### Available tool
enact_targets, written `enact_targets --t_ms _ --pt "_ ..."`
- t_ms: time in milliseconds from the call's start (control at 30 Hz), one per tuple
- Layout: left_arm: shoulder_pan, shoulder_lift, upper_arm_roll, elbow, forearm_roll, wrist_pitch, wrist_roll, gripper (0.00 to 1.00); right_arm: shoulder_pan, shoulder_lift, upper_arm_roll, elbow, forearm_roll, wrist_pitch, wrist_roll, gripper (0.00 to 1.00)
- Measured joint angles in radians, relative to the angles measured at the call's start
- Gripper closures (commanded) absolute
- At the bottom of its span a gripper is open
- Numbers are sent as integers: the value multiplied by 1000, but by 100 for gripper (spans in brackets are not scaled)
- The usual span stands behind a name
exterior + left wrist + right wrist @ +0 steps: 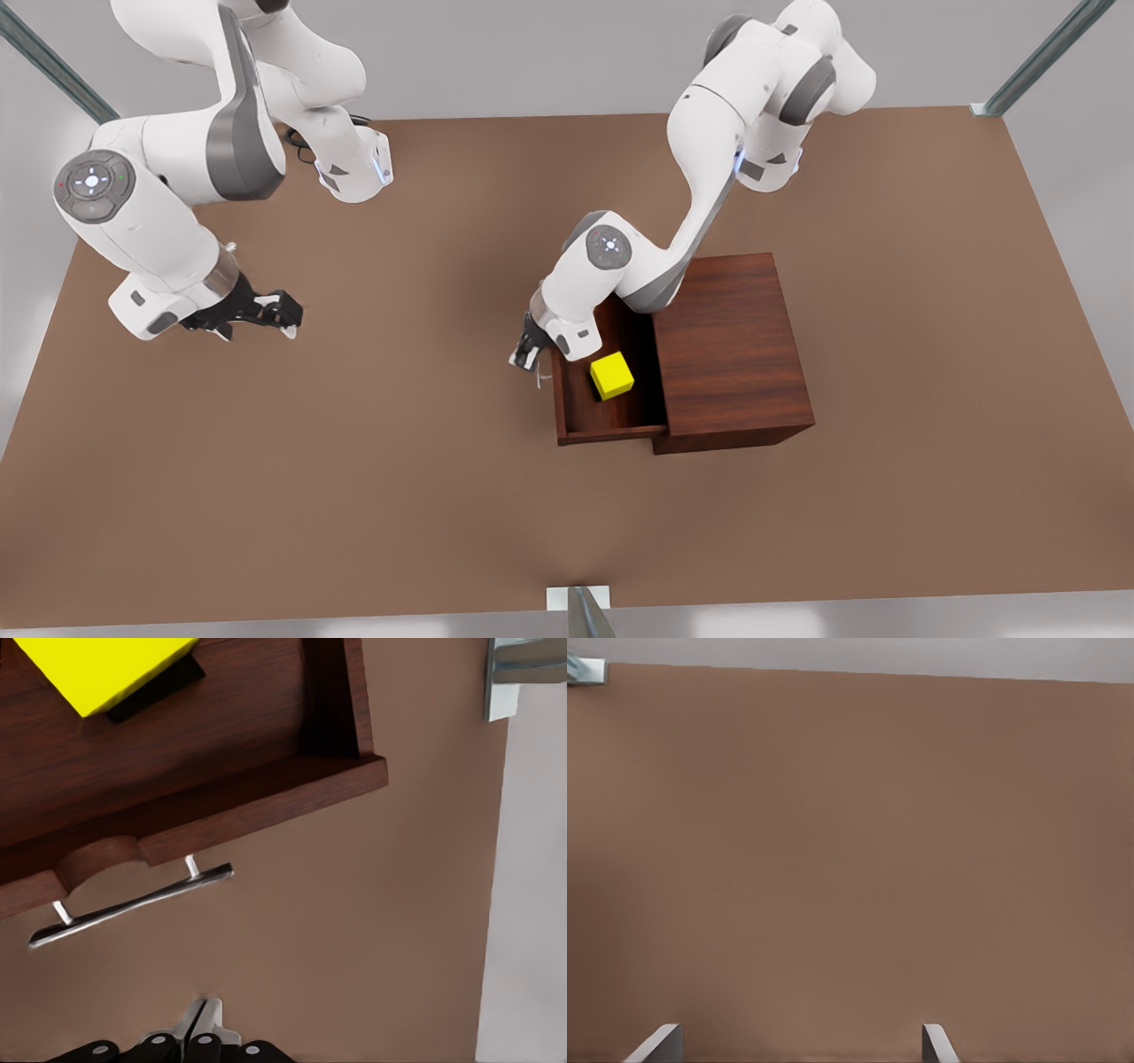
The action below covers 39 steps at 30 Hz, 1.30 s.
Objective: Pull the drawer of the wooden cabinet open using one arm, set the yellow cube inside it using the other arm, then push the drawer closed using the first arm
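The wooden cabinet (735, 354) stands right of the table's middle, and its drawer (567, 416) is pulled out toward the front view's left. Inside the drawer lies the yellow cube (612, 375), seen close up (97, 669) in the left wrist view. My left gripper (529, 354) hangs just outside the drawer front. Its fingers are shut together (202, 1020), a short gap away from the silver bar handle (133, 904), holding nothing. My right gripper (283, 319) waits at the front view's left, open (799, 1034) above bare table.
The brown table (354, 496) stretches wide around the cabinet. Metal frame posts stand at the far corners (1036, 62) and at the middle of the near edge (580, 611). The arm bases sit along the far edge.
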Motion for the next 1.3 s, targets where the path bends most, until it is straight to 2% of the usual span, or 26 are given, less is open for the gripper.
enact_targets --t_ms 200,367,1300 --pt "-16 72 0 -2 31 78 -204 79 -13 1 -7 0 10 -27 -25 0" --pt "-10 74 -3 -7 52 51 -296 79 -22 1 -8 -1 18 -35 -50 0" --pt "143 1 3 -10 58 -468 -274 79 -34 1 -7 -4 28 -45 -124 0"
